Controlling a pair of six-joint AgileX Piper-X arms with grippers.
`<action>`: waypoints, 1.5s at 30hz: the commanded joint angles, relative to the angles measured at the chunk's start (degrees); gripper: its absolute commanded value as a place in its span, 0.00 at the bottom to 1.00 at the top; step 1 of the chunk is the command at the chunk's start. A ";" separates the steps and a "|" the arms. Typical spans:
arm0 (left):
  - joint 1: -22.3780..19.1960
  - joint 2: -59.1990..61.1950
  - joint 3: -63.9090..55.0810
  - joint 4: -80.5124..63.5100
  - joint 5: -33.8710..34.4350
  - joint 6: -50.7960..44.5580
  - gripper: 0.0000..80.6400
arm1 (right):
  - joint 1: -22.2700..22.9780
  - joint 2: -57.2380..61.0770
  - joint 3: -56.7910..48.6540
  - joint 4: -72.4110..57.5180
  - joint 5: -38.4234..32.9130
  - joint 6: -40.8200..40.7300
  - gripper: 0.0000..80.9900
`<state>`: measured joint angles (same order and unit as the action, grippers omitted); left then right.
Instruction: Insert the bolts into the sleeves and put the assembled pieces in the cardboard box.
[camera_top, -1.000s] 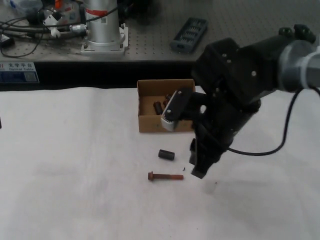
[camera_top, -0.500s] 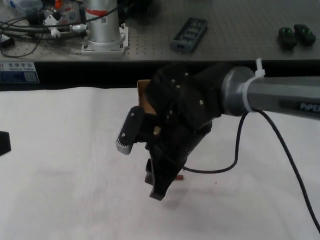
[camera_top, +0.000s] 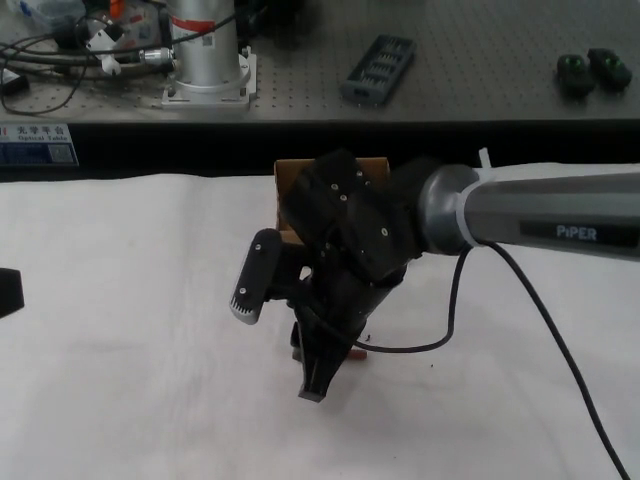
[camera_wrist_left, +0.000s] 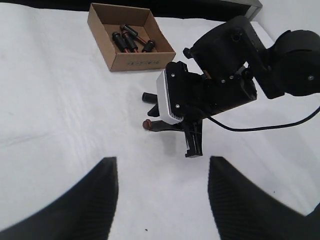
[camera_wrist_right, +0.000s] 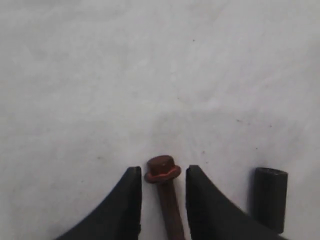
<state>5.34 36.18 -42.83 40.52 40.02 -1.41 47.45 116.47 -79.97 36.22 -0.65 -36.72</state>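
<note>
The right hand (camera_top: 313, 388) hangs low over the white-clothed worktop (camera_top: 120, 380), its two fingers parted slightly wider than a bolt head and standing either side of the single loose bolt (camera_wrist_right: 170, 205), with a slim gap showing on each side. The hand has hold of nothing. The bolt lies flat on the cloth, on the near side of the cardboard box (camera_wrist_left: 131, 62). One loose sleeve (camera_wrist_left: 148, 97) lies between bolt and box, close to the bolt but apart from it.

The box stands close to the far edge of the cloth, where the white meets a dark strip. Inside it lie at least three dark pieces with reddish shanks; an exact count cannot be made. The right arm reaches in from the right and covers part of the box in the high view.

The left hand (camera_wrist_left: 161, 172) sits to the near left of the bolt, well apart from it, fingers spread wide and holding nothing. White cloth spreads broadly to the left and toward the near edge.
</note>
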 joint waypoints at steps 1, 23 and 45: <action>-0.20 -0.58 -0.24 -0.34 0.10 0.55 0.49 | -0.42 -0.25 -0.47 -0.01 -0.14 -0.60 0.29; -0.20 -0.56 -0.24 -0.34 -4.00 0.55 0.49 | -3.10 -0.25 -0.34 0.32 -3.01 0.79 0.29; -0.20 -0.56 -0.01 -0.34 -4.33 0.55 0.49 | -1.54 0.65 -0.20 0.32 -4.20 3.29 0.29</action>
<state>5.34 36.18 -42.83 40.52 36.04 -1.41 46.19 116.45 -79.96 36.72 -4.05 -33.51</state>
